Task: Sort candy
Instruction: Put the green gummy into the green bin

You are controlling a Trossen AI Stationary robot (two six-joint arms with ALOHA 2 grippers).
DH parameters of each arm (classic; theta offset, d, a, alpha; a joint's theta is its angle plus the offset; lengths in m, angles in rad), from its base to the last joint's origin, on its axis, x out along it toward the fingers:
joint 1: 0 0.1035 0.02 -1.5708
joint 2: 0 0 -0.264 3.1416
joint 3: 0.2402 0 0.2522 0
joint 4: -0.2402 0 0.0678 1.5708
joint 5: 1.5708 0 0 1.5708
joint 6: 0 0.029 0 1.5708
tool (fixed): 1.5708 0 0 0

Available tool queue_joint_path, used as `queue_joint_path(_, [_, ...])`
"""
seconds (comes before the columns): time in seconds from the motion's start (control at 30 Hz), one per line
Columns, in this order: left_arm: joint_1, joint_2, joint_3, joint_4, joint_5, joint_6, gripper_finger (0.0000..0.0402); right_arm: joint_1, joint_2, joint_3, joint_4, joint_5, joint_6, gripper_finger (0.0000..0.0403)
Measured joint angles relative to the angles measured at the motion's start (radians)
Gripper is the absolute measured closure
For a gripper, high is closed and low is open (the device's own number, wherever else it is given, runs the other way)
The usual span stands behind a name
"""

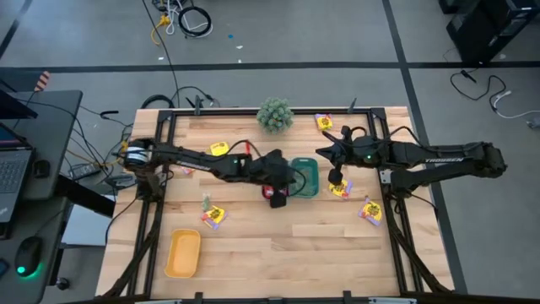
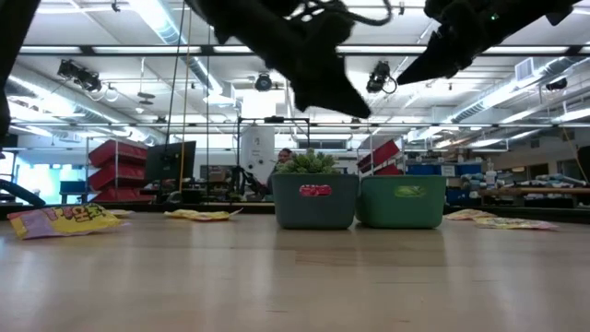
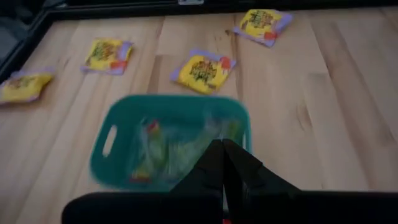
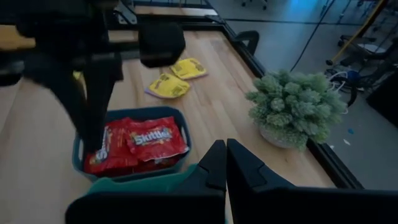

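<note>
Candy lies scattered over the wooden bench [image 1: 287, 245] and in two small bins near its middle. The teal bin [image 1: 307, 177] holds pale green packets [image 3: 163, 149], blurred in the left wrist view, so which way they point cannot be told. Beside it, a darker bin [image 4: 134, 171] holds red packets [image 4: 152, 140] lying flat, their long axes running along the bin's length with the print face up. Yellow packets are spread flat on the bench: one [image 1: 219, 149] near the far edge right of the plant [image 1: 275, 115], one [image 1: 324, 122] left of centre toward the near side, one [image 1: 213, 216] left of the bins, one [image 1: 340, 189] just right of the teal bin, and one [image 1: 371, 211] near the right edge. None stands on edge; each sits slightly askew to the bench's edges. The left gripper [image 1: 277, 192] hangs over the bins at the bench's middle with its jaws fully shut and nothing visible between them. The right gripper [image 1: 336, 177] hangs just right of the teal bin, above the nearby yellow packet, its jaws also pressed together and holding nothing. A yellow tray [image 1: 183, 253] sits toward the near left corner, well apart from the bins.
</note>
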Motion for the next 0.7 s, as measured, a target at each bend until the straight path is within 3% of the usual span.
queue_joint_path(0.27, [-0.043, -0.237, -0.181, -0.27, -0.108, -0.181, 0.0401, 0.028, 0.12, 0.0, 0.105, -0.001, 0.031, 0.0403])
queue_joint_path(0.5, [-0.1, -0.408, -0.269, -0.533, -0.126, -0.464, 0.0401, 0.06, 0.207, 0.0, 0.195, -0.003, 0.059, 0.0403])
queue_joint_path(0.7, [-0.172, -0.465, -0.346, -0.687, -0.13, -0.745, 0.0401, 0.088, 0.267, 0.0, 0.26, -0.003, 0.097, 0.0399])
